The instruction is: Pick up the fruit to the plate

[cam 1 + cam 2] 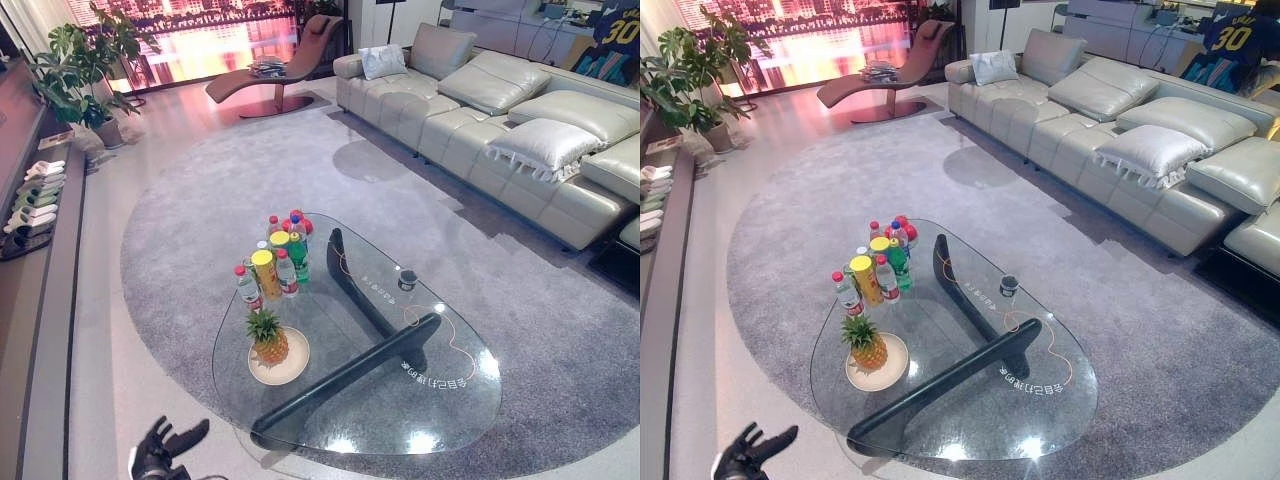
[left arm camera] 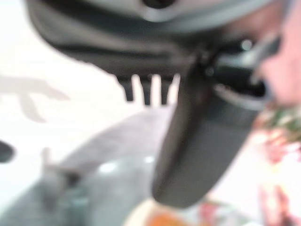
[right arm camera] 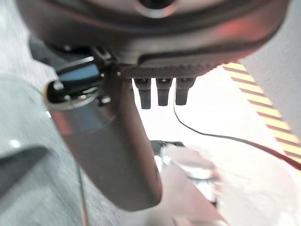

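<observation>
Left eye view, pineapple (image 1: 267,338) upright on plate (image 1: 291,370) on glass worktop (image 1: 440,400), bottles (image 1: 285,255) behind, left hand (image 1: 160,450) spread, empty, near-left, right hand (image 3: 155,89) fingers straight, empty.

A large grey rug (image 1: 200,230) is spreading in a rounded shape over the pale floor (image 1: 170,110), with a glass worktop (image 1: 440,400) standing on it. A long pale leather sofa (image 1: 480,110) with white cushions (image 1: 545,145) is lining the rug's far side, while a curved lounge chair (image 1: 275,75) is sitting before a bright, pink-glowing window (image 1: 200,30). A leafy potted plant (image 1: 85,70) is standing by the left wall.
</observation>
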`<state>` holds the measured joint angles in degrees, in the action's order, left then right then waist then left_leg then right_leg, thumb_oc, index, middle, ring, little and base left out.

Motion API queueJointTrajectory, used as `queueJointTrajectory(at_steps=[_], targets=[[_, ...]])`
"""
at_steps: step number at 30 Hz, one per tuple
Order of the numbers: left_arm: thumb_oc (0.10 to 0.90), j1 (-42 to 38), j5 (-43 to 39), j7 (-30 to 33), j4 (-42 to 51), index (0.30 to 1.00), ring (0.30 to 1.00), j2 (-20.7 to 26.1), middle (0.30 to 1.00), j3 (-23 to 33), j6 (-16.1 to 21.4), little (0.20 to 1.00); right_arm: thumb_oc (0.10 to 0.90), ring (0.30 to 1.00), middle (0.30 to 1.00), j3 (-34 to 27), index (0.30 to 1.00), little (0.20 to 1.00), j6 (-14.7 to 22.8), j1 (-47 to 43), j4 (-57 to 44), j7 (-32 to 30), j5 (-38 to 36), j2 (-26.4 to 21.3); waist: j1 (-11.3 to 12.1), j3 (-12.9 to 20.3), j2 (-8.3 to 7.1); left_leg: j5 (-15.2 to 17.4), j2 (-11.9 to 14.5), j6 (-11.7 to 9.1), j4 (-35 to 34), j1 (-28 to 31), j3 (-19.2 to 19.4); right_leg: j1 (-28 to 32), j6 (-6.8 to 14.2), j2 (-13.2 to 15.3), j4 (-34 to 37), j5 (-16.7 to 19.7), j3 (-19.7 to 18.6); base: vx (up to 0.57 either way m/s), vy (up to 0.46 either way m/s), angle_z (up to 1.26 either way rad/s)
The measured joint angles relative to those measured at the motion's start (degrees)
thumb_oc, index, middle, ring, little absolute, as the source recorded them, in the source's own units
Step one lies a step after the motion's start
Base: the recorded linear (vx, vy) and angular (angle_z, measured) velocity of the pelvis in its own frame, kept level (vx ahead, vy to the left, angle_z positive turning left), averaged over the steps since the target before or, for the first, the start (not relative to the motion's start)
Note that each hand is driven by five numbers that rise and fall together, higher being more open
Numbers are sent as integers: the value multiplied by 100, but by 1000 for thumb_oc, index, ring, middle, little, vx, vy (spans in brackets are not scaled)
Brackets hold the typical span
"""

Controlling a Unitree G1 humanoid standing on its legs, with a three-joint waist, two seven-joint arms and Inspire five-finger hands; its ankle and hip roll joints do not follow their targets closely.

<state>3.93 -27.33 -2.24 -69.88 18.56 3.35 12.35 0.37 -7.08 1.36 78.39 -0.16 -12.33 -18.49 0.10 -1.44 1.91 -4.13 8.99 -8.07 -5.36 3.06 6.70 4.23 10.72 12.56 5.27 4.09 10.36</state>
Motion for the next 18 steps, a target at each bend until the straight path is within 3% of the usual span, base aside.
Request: queueJointTrajectory(at_steps=[5, 10, 18], targets=[[800, 26, 684, -661, -271, 900, 900, -82, 900, -701, -595, 900, 800, 900, 900, 301, 900, 900, -49, -68, -24, 118, 235, -30, -17, 23, 43, 1, 7, -3, 3, 94, 3, 69, -19, -11, 0, 10, 11, 10, 28, 0], [800, -6, 959, -1054, -340, 900, 900, -118, 900, -840, -1115, 900, 800, 900, 900, 471, 900, 900, -56, -107, -111, 124, 352, -48, -20, 23, 49, 1, 18, -4, 1, 94, 5, 67, -24, -17, -1, 7, 13, -1, 7, 0], [800, -148, 1273, -1203, -334, 900, 900, -92, 900, -948, -1289, 900, 800, 900, 900, 650, 900, 900, -110, -179, -114, 141, 569, -101, -20, 26, 80, 13, 37, -19, 1, 175, 14, 135, -25, -33, 0, -3, 10, 0, 0, 0]])
